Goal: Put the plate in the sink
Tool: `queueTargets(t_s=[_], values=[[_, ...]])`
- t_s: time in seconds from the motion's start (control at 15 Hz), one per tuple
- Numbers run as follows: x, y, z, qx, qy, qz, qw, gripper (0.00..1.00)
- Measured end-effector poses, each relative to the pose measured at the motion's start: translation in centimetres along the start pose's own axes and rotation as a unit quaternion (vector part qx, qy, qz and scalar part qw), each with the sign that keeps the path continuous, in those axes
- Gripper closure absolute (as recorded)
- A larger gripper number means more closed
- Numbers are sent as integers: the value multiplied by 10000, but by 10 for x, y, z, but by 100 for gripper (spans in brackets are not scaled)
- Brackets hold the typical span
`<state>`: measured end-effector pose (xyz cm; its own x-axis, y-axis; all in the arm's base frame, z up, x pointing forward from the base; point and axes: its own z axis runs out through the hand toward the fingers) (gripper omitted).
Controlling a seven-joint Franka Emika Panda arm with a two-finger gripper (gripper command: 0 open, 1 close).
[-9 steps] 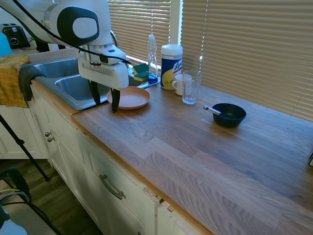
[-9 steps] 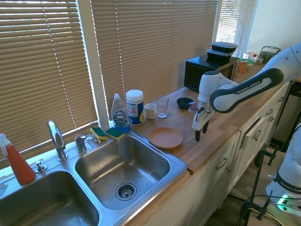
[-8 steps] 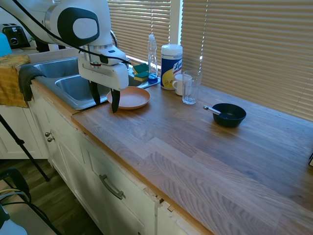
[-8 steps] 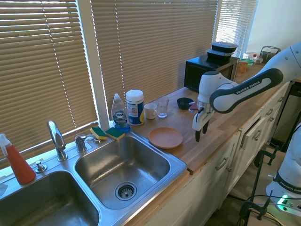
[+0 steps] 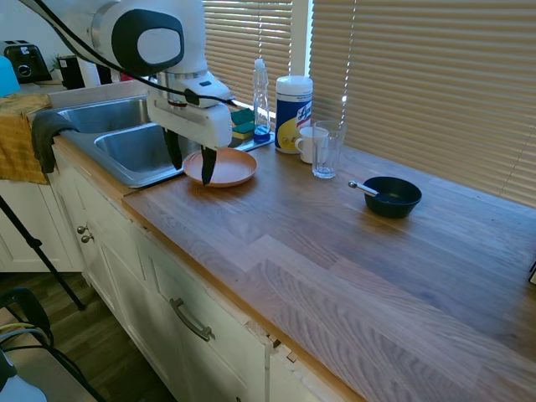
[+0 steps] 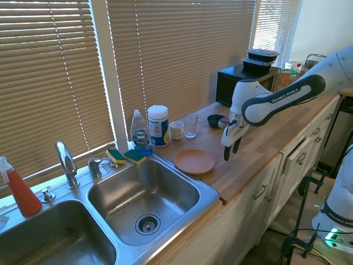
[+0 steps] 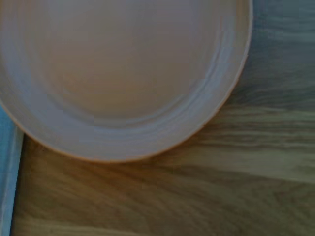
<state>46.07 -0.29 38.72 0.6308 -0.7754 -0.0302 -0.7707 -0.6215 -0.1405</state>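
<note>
So we're at the reach-in stage I'd say: the gripper (image 5: pixel 191 163) hangs over the counter, short of the plate (image 5: pixel 226 167), with its jaws spread and nothing between them. The plate lies flat and empty on the wooden counter (image 5: pixel 335 251), just beside the sink (image 6: pixel 144 191). Next move probably means moving over to the plate and dropping down so the rim sits between the fingers, then pinching. The sink basin looks empty too. Further back, the dark bowl (image 5: pixel 392 197) has a spoon (image 5: pixel 363 188) in it, and the glass (image 5: pixel 326 149) looks empty.
</note>
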Motion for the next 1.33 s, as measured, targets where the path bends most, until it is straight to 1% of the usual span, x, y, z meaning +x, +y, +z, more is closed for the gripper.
queueTargets(t_s=[0.33,0.67,0.87,1.33], values=[[45,-24,5,236,-164,287,9992,0],[84,-25,24,429,-414,596,9964,0],[98,-33,32,433,-502,648,9957,0],[114,-53,54,403,-903,560,9935,0]])
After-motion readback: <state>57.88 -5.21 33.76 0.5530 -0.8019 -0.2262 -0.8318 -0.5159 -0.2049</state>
